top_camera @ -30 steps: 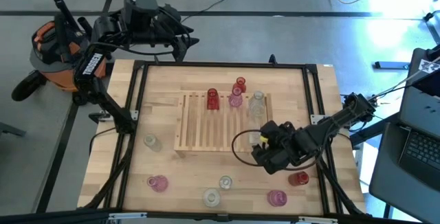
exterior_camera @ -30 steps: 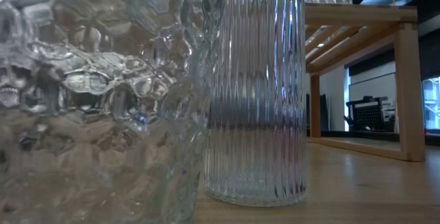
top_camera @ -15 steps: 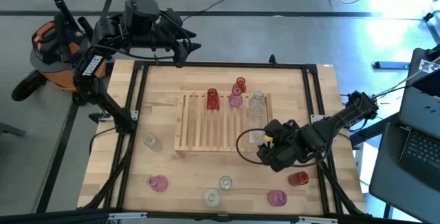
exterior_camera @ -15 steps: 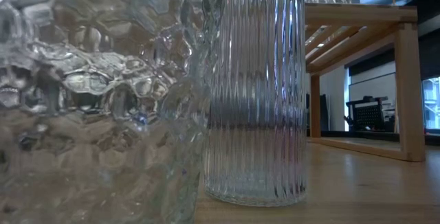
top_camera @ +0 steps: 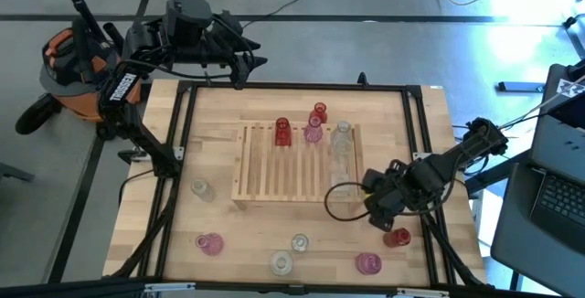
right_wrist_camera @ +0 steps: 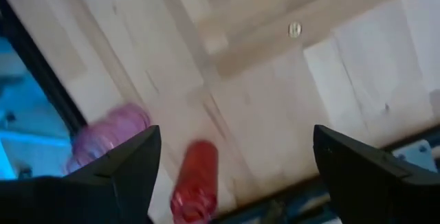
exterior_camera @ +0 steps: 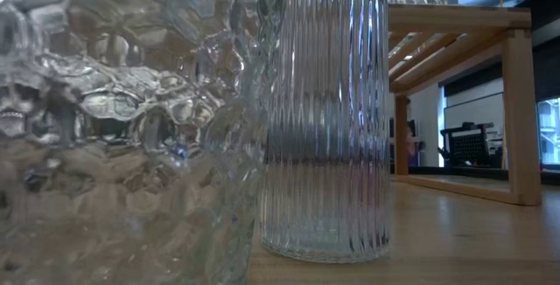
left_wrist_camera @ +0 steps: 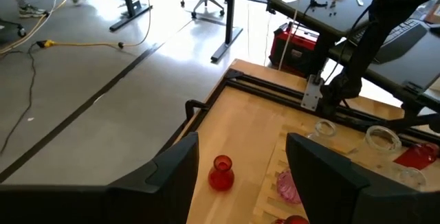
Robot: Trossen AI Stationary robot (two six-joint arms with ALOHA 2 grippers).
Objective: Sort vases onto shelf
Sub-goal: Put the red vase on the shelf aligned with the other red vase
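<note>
Where the slatted wooden shelf (top_camera: 294,161) lies at the middle of the tabletop (top_camera: 228,106), three vases stand on its far half: a red vase (top_camera: 282,132) toward the far left of the shelf, a pink vase (top_camera: 313,132) just right of it, and a clear vase (top_camera: 342,139) at the shelf's right end; the rest stand off the shelf on the table; a second red vase stands just beyond the shelf's far edge behind the pink one; a clear vase (top_camera: 201,188) sits near the shelf's near-left corner; a pink vase (top_camera: 210,243) stands well to the near left of the shelf; two clear vases (top_camera: 300,242) (top_camera: 281,262) stand together straight in front of the shelf, near the table's front edge; a pink vase (top_camera: 367,263) and a red vase lying on its side (top_camera: 396,238) are off the shelf's near-right corner. The right gripper (top_camera: 377,208) hangs just beyond that same corner, well above the table; in its wrist view the two fingers (right_wrist_camera: 120,165) stand wide apart with nothing between them, and the red vase (right_wrist_camera: 194,181) and pink vase (right_wrist_camera: 108,136) show blurred on the wood beyond. The left gripper (top_camera: 239,60) waits beyond the shelf, past the table's far edge; its fingers (left_wrist_camera: 172,176) are parted about halfway and hold nothing, looking toward the red vase (left_wrist_camera: 221,172) just beyond the shelf's far edge.
</note>
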